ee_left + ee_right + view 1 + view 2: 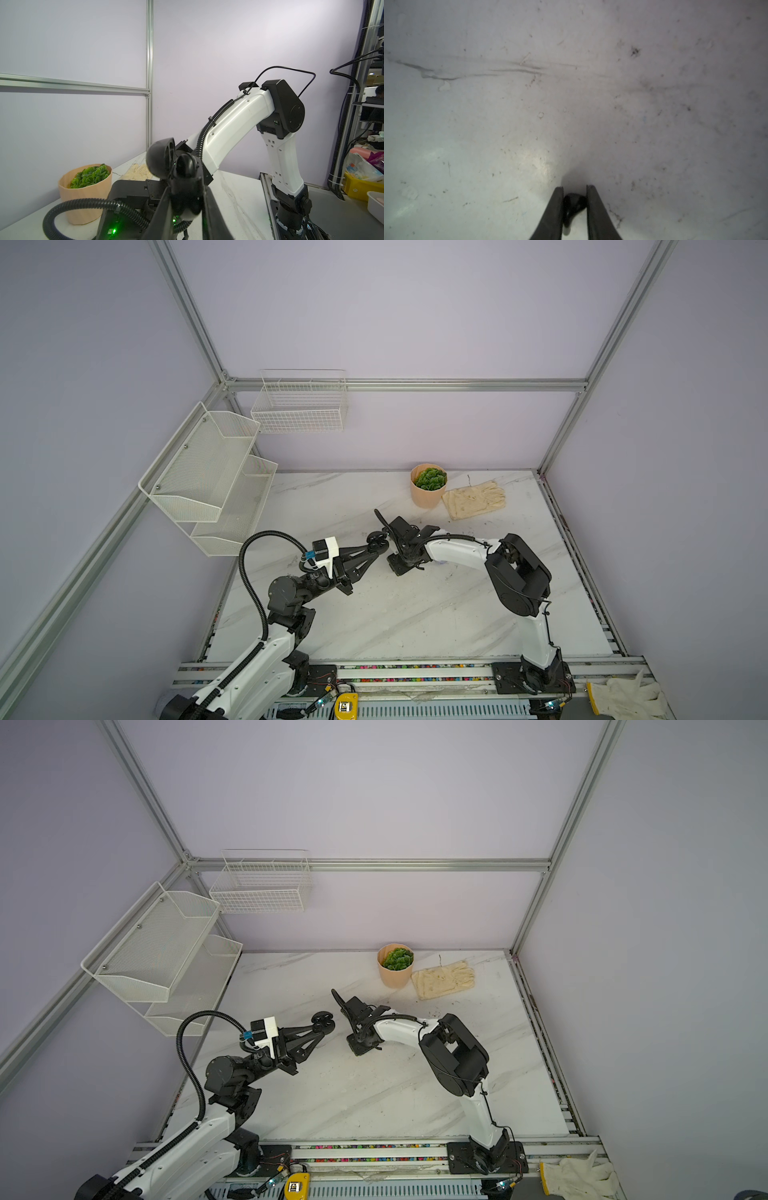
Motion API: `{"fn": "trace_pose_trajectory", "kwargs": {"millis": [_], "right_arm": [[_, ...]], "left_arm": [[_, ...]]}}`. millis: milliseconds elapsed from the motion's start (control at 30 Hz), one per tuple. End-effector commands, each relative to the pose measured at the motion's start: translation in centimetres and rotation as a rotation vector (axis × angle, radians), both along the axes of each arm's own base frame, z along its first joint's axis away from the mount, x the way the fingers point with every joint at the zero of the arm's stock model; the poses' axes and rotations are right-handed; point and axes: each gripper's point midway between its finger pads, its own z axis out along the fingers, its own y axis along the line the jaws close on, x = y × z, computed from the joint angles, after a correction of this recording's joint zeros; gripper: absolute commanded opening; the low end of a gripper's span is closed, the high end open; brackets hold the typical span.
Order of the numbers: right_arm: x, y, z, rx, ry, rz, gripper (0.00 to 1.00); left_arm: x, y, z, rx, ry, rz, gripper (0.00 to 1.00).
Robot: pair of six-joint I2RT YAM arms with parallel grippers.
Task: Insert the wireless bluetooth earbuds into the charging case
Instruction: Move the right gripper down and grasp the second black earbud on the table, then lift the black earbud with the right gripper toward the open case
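Black earbud (574, 204) pinched down at the counter (488, 124)
The right fingers (555, 205) clamp it from both sides; just beside, the left fingers (162, 212) are pressed onto the open black charging case (159, 160), raised off the counter

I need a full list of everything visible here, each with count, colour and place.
charging case: one, black, lid open, held in the left gripper
black earbud: one visible, between the fingers of the right gripper
plant pot: one, peach, green plant, back of the table
cream glove: one, on the table beside the pot
white glove: one, front right, beyond the table's edge
wire basket: one, white, back wall
mesh shelf: one, white, two tiers, left wall
yellow box: one, front edge
table: one, white marble
left gripper: black, shut on the charging case
right gripper: black, low over the table, shut on the black earbud
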Motion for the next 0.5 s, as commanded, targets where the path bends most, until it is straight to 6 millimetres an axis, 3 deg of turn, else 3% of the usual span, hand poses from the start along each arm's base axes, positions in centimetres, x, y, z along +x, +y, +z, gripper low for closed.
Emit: {"fn": "trace_pose_trajectory", "kwargs": {"millis": [0,300,467], "right_arm": [[0.3,-0.5,1.9,0.010,-0.039,-0.044,0.22],[1.2,-1.8,5.0,0.059,-0.105,-0.119,0.21],[2.5,-3.5,9.4,0.127,-0.181,-0.184,0.21]], "left_arm": [[0.1,0.2,-0.7,-0.010,0.012,0.021,0.00],[0.6,0.4,0.1,-0.043,0.015,0.032,0.00],[1.0,0.4,0.7,-0.059,0.010,0.037,0.00]]}}
